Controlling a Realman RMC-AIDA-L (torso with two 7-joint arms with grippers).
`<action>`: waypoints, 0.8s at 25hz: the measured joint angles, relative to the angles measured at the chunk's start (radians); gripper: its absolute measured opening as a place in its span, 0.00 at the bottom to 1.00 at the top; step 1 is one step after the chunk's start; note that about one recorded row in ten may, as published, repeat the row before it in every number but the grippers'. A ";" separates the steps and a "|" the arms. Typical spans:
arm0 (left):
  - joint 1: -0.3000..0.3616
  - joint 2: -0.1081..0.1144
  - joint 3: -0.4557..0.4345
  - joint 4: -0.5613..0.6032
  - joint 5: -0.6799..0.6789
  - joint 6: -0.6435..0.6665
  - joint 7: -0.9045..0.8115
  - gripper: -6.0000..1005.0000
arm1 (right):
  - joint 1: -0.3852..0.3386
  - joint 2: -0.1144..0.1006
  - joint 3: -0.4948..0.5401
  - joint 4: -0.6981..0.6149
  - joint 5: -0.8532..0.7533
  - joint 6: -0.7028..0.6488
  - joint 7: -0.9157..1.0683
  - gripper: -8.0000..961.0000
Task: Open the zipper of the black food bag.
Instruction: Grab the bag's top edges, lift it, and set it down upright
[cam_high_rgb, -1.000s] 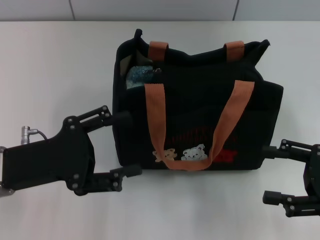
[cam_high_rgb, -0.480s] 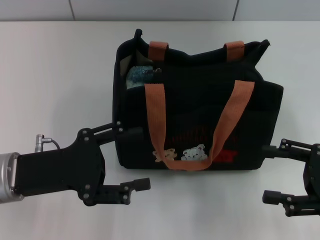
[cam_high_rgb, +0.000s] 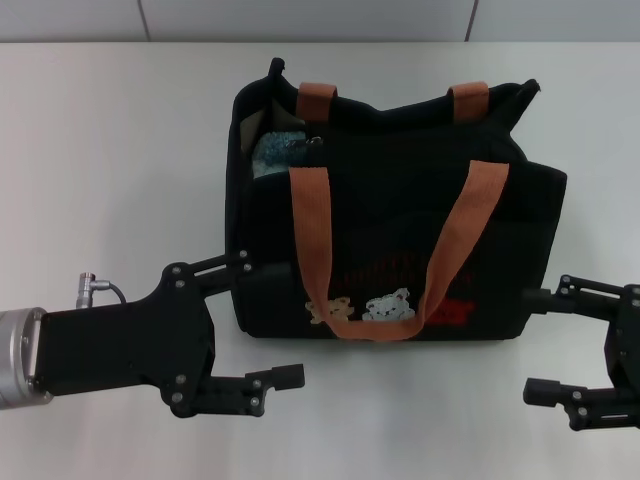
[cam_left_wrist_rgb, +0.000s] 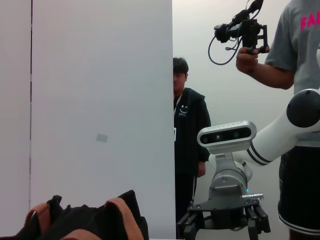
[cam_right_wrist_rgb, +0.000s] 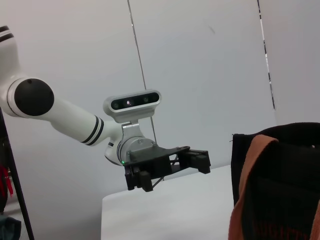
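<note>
Robot lab, bare white partition walls (cam_left_wrist_rgb: 100, 100), white table (cam_high_rgb: 120, 150), onlooker filming with camera rig (cam_left_wrist_rgb: 242, 30)

The head camera looks forward and down on the white surface (cam_high_rgb: 120, 150), near enough that the black food bag (cam_high_rgb: 400, 240) fills the middle, between the left end effector (cam_high_rgb: 272, 320) and the right end effector (cam_high_rgb: 545, 343).

The left wrist camera sits low, beside its own end effector, and faces level across the surface to the right end effector (cam_left_wrist_rgb: 222, 222); one upper corner of the bag (cam_left_wrist_rgb: 85, 220) lies close before it.

The right wrist camera, also low, faces back to the left end effector (cam_right_wrist_rgb: 192, 159), with the bag's edge (cam_right_wrist_rgb: 280, 185) close by. Both wrist views share the bag with the head view.
</note>
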 joint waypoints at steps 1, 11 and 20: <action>0.000 0.000 0.000 -0.001 0.000 0.000 0.000 0.84 | 0.001 0.000 0.000 0.000 0.000 0.000 0.001 0.87; 0.000 -0.001 -0.001 -0.009 0.001 0.002 0.002 0.84 | 0.000 0.001 0.000 0.000 0.000 0.001 -0.001 0.87; 0.000 -0.002 -0.001 -0.008 -0.003 0.007 0.001 0.84 | 0.002 0.009 0.000 0.002 0.000 0.001 -0.005 0.87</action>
